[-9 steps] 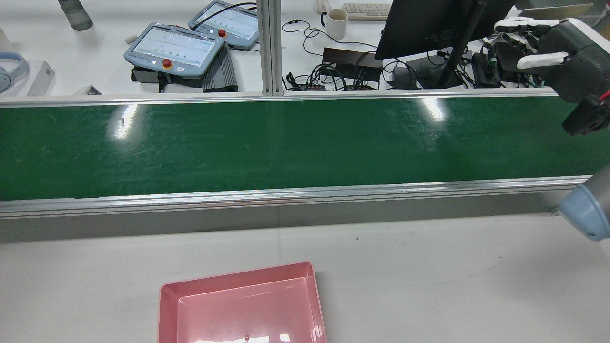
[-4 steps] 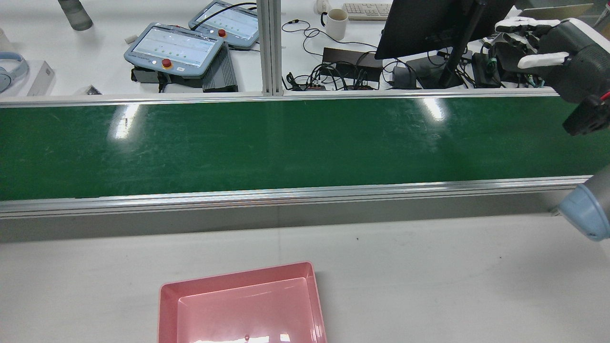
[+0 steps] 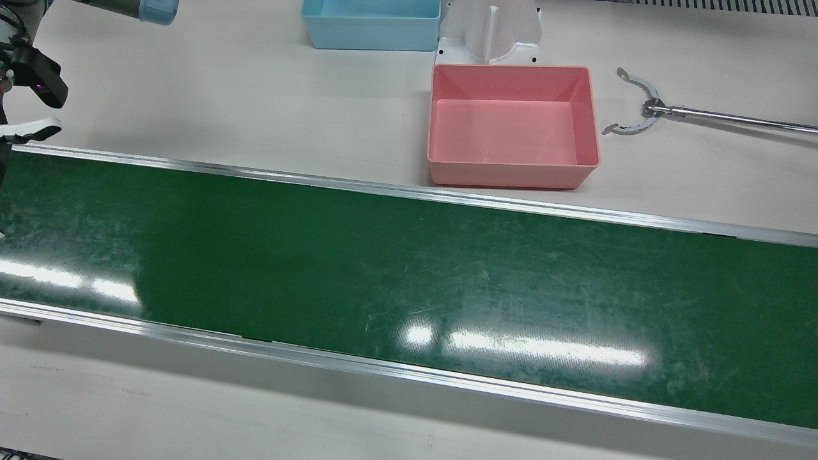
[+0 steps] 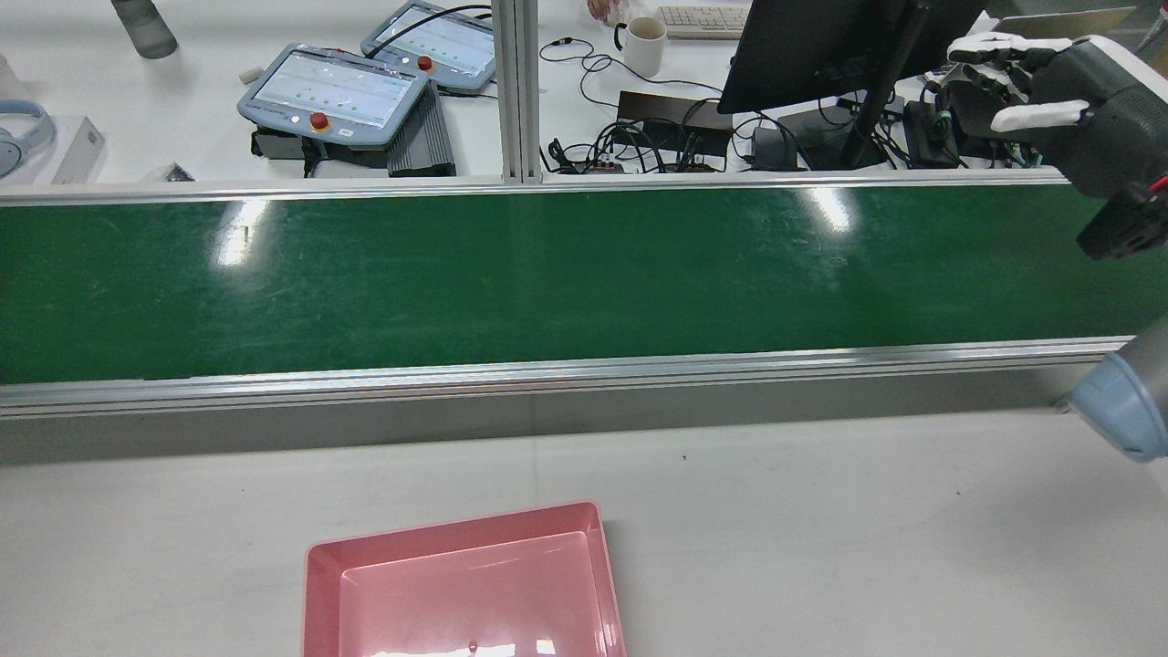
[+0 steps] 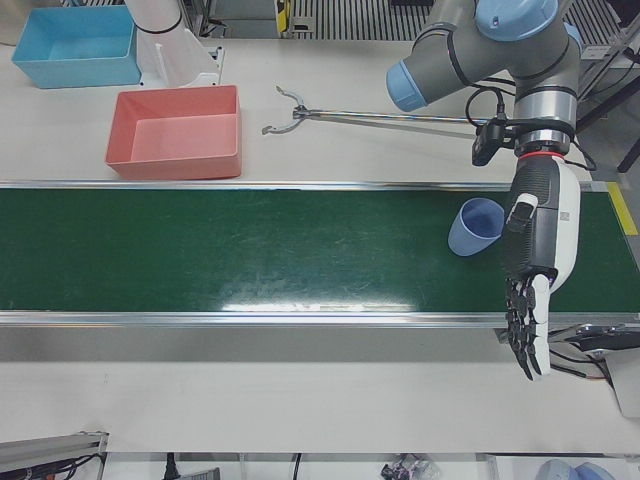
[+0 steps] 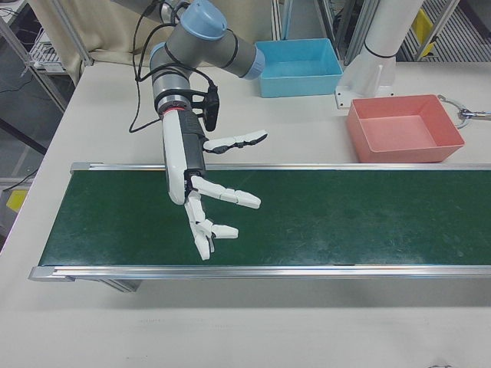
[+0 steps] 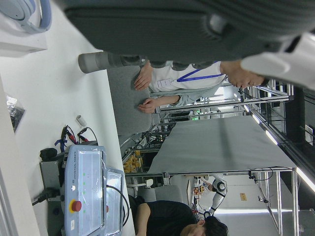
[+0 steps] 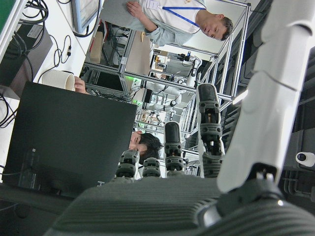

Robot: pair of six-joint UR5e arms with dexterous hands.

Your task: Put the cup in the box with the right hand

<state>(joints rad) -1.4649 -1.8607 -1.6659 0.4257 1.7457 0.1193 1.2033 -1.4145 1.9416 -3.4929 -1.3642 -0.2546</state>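
A light blue cup point(image 5: 477, 227) stands upright on the green belt point(image 5: 250, 250) near its right end in the left-front view; no other view shows it. My left hand point(image 5: 535, 260) hangs just right of the cup, fingers straight and pointing nearly level, open and empty. My right hand point(image 6: 198, 193) hovers over the other end of the belt, fingers spread, open and empty. It also shows at the right edge of the rear view point(image 4: 1049, 91) and the left edge of the front view point(image 3: 25, 128). The pink box point(image 3: 511, 174) is empty on the white table beside the belt.
A light blue box point(image 3: 370, 38) stands behind the pink one, next to a white arm pedestal point(image 3: 489, 32). A metal grabber tool point(image 3: 639, 112) lies on the table beside the pink box. Pendants, a monitor and cables sit beyond the belt point(image 4: 547, 274).
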